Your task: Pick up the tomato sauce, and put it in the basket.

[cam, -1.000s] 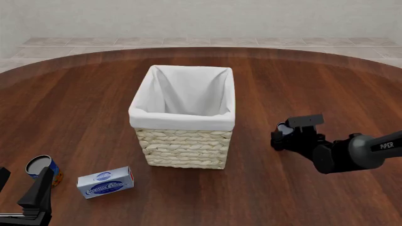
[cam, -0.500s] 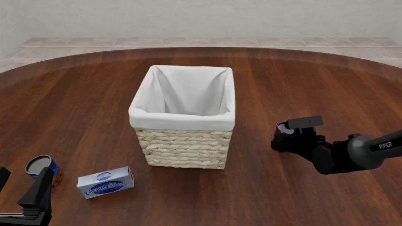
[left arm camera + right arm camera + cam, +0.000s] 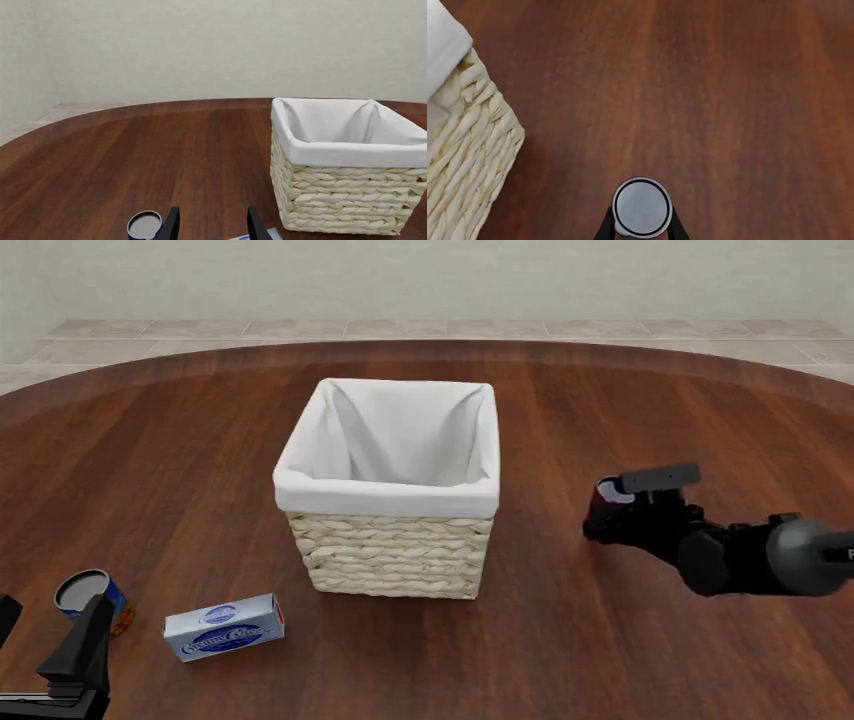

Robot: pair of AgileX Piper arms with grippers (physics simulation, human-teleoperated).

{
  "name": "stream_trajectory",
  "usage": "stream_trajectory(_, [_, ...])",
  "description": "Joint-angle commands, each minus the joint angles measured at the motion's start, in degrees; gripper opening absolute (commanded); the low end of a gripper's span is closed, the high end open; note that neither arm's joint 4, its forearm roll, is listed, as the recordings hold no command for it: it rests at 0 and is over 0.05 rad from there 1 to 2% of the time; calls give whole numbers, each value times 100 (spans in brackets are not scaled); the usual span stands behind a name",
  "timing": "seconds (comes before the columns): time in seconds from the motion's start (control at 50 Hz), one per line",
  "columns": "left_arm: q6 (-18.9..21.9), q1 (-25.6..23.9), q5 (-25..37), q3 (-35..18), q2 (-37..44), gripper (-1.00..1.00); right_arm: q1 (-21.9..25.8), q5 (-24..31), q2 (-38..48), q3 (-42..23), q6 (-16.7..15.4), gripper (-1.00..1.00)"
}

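The tomato sauce [image 3: 613,489] is a small red can with a silver top [image 3: 641,206], held between the fingers of my right gripper [image 3: 611,508]. The gripper is shut on it, just above the table, to the right of the basket [image 3: 391,552]. In the right wrist view the gripper [image 3: 640,229] grips the can's sides, and the basket's woven wall [image 3: 467,150] is close by. The basket is tall, wicker, lined with white cloth, and its inside looks empty. My left gripper [image 3: 80,652] is open and empty at the near left [image 3: 212,226].
A blue-and-orange can [image 3: 88,598] and a blue-and-white box [image 3: 224,627] lie on the wooden table near my left gripper. Both show at the edge of the left wrist view, the can [image 3: 145,225] and the box [image 3: 268,234]. The basket [image 3: 347,200] stands beyond them.
My right gripper has closed on the tomato sauce and risen a little, drifting slightly right with the can. The left arm has not moved.
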Motion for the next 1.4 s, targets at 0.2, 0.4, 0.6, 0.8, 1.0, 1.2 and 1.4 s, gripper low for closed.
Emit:
stream_trajectory(0.2, [0,0,0,0,0,100,138,722,-915,-239,-64,-100])
stream_trajectory(0.4, [0,0,0,0,0,100,211,1049,-1275,-353,-157,-100])
stream_trajectory(0.6, [0,0,0,0,0,100,432,1513,-1651,-633,-171,-100])
stream_trajectory(0.8, [0,0,0,0,0,100,520,1870,-1846,-903,-380,-100])
stream_trajectory(1.0, [0,0,0,0,0,100,714,2245,-2013,-1213,-544,-100])
stream_trajectory(1.2, [0,0,0,0,0,100,861,2574,-1960,-1721,-718,-100])
stream_trajectory(1.4, [0,0,0,0,0,100,1004,2771,-1686,-2262,-814,-100])
